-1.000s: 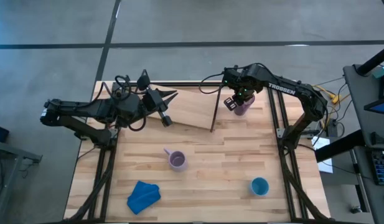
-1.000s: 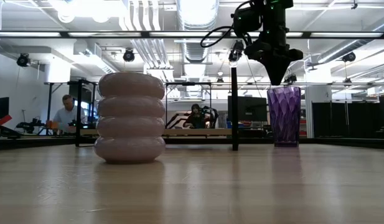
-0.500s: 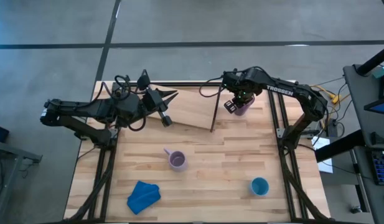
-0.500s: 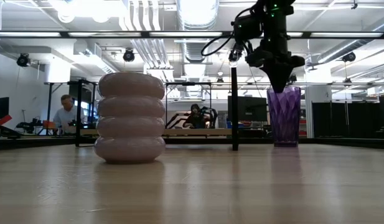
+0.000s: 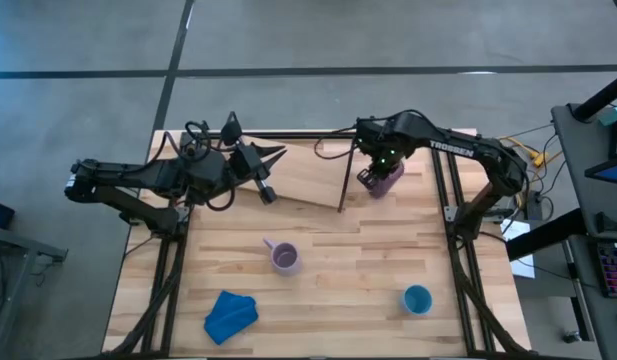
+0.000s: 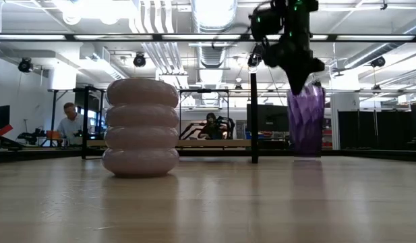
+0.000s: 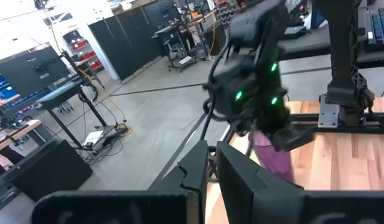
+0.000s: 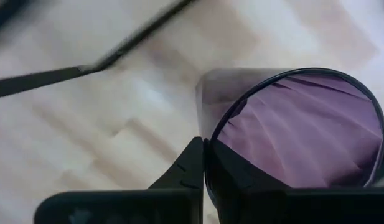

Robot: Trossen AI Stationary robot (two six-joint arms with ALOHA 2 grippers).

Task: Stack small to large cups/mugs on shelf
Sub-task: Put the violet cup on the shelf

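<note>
The tall purple tumbler (image 5: 386, 180) stands on the tabletop to the right of the light-wood shelf board (image 5: 308, 178), beside a black rod (image 5: 345, 182); it also shows in the low view (image 6: 306, 123). My right gripper (image 5: 372, 174) is shut on its rim. The lavender mug (image 5: 284, 258) stands mid-table on its base. The small blue cup (image 5: 417, 299) stands near the right front. My left gripper (image 5: 267, 192) waits shut and empty over the board's left end. My right gripper pinches the tumbler's rim (image 8: 208, 138) between its two fingers, one inside the tumbler and one outside. The fingers come from above, pointing down. The tumbler hangs nearly upright, a little tilted; whether its base is clear of the tabletop I cannot tell.
A blue cloth (image 5: 230, 314) lies at the near left. The black rod frame (image 5: 288, 136) runs along the table's far edge. Bare tabletop lies between the mug and the blue cup. People sit in the room behind the table (image 6: 71, 123).
My right gripper has gone down onto the tumbler's rim and then moved a little toward the table's left and near side. The tumbler has shifted with it and leans slightly.
</note>
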